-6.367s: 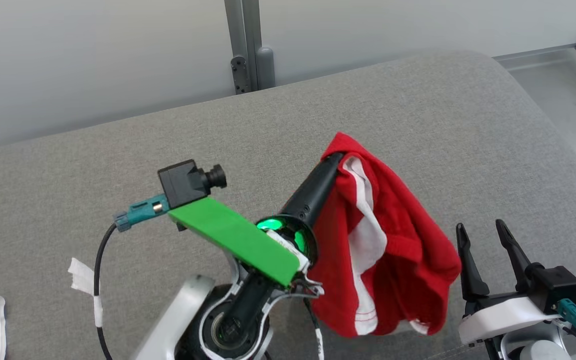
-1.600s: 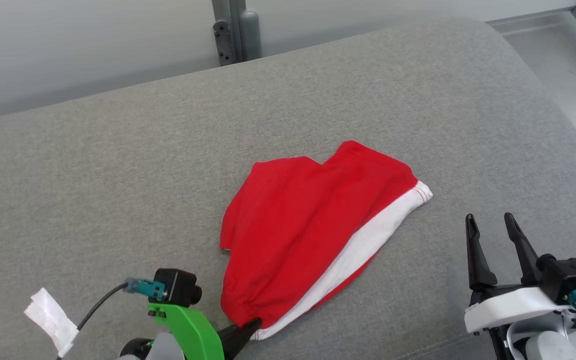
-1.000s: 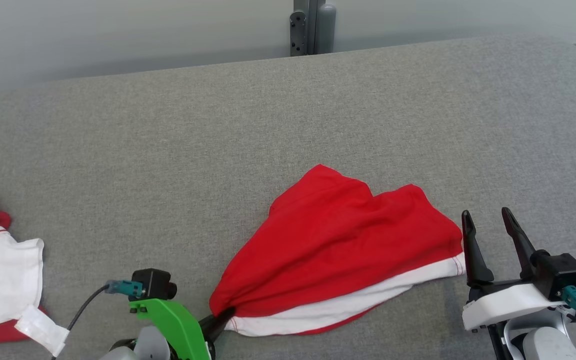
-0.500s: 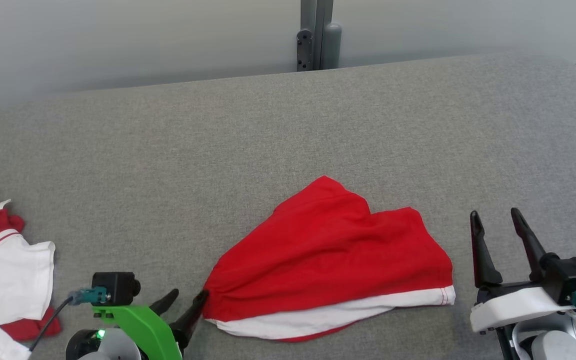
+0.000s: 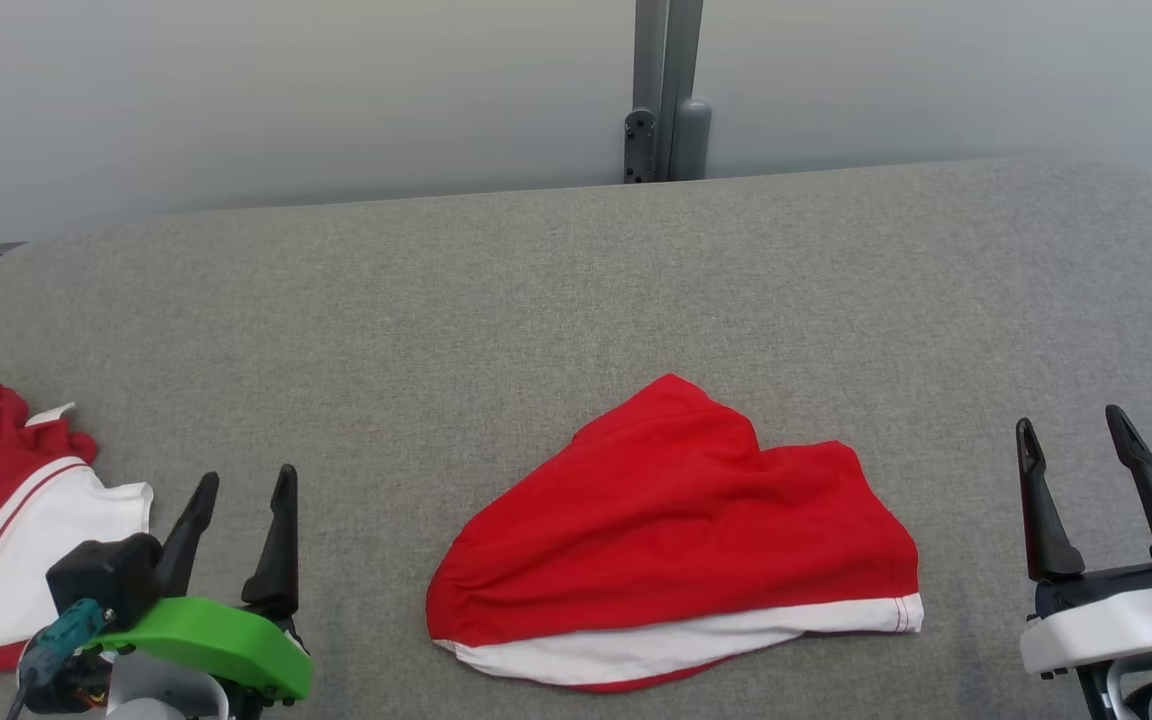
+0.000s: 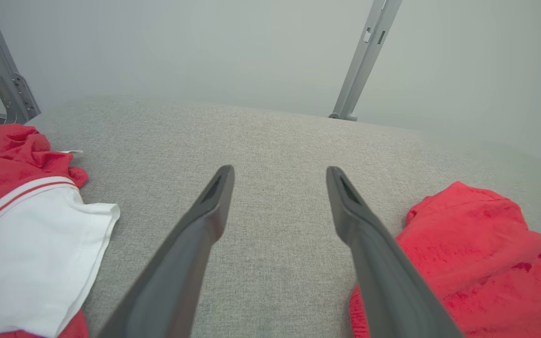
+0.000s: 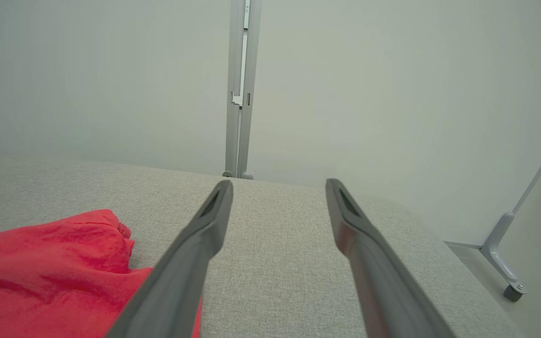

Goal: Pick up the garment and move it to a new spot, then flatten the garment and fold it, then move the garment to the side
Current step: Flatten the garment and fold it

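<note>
The garment [image 5: 676,530] lies bunched on the grey cushion [image 5: 436,300], red with a white band along its near edge. It also shows at the right of the left wrist view [image 6: 467,263] and at the lower left of the right wrist view [image 7: 40,272]. My left gripper [image 5: 246,478] stands open at the lower left, apart from the garment's left end, with bare cushion between its fingers [image 6: 280,171]. At the lower right my right gripper [image 5: 1069,420] is open and holds nothing, a little off the garment's right corner [image 7: 278,183].
Another red and white garment [image 5: 6,530] [image 6: 26,225] lies crumpled at the cushion's left edge, close to my left gripper. A grey metal post [image 5: 666,90] stands against the pale wall behind. A frame leg on a caster [image 7: 510,281] stands past the cushion's right end.
My left gripper has opened, let go of the garment's left corner and drawn away to the left. The garment now lies free. The head camera has shifted; the right gripper stays open.
</note>
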Robot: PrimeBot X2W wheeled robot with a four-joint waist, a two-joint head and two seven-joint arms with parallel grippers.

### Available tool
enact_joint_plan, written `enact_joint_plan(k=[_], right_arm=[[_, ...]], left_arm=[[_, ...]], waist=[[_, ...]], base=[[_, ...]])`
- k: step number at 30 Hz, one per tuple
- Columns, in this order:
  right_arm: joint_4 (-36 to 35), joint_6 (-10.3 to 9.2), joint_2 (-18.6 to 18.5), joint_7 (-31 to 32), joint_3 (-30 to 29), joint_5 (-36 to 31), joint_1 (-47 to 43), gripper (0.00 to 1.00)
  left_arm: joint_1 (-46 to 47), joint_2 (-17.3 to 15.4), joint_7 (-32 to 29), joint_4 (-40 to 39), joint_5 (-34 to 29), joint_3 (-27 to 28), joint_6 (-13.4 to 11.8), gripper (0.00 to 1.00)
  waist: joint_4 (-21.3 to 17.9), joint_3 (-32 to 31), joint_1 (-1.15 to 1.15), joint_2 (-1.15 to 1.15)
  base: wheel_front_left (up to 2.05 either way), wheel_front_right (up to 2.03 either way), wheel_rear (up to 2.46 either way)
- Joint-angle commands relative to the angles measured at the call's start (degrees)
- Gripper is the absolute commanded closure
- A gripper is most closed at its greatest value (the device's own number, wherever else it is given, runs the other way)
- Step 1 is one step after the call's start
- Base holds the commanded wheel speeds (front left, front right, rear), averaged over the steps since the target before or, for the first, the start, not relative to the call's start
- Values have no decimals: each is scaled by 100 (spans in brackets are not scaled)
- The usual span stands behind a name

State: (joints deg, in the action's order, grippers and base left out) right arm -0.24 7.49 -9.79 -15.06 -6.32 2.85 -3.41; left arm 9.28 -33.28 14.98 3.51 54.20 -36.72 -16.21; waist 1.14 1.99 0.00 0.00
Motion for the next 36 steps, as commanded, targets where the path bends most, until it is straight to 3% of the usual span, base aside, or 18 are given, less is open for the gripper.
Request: enact_joint_plan(k=[1, 5, 13, 18, 25, 36], right_arm=[[-20, 0, -31, -18, -24, 1, -94, 0], [-16, 0, -42, -18, -41, -18, -156, 0], [210, 0, 93, -18, 69, -77, -297, 0], [423, 0, 225, -18, 107, -109, -454, 0], [551, 0, 371, -18, 107, -123, -537, 0], [491, 0, 381, -18, 232, -133, -328, 0]], left_arm=[[-223, 150, 21, -37, -326, 274, 45, 0], [-755, 615, 21, -38, -1315, 1255, 293, 0], [-1560, 1671, 17, 259, -2743, 2629, 1586, 0], [-1887, 2144, 17, 472, -3307, 3295, 2179, 0], [-2011, 2517, 17, 534, -3726, 3714, 2367, 0], [-1851, 2437, 17, 417, -3594, 3537, 2374, 0]], waist=[[82, -88, 0, 0], [139, -151, 0, 0], [156, -223, 0, 0], [126, -299, 0, 0], [94, -337, 0, 0], [38, -271, 0, 0]], base=[[0, 0, 0], [0, 0, 0], [0, 0, 0], [0, 0, 0], [0, 0, 0], [0, 0, 0]])
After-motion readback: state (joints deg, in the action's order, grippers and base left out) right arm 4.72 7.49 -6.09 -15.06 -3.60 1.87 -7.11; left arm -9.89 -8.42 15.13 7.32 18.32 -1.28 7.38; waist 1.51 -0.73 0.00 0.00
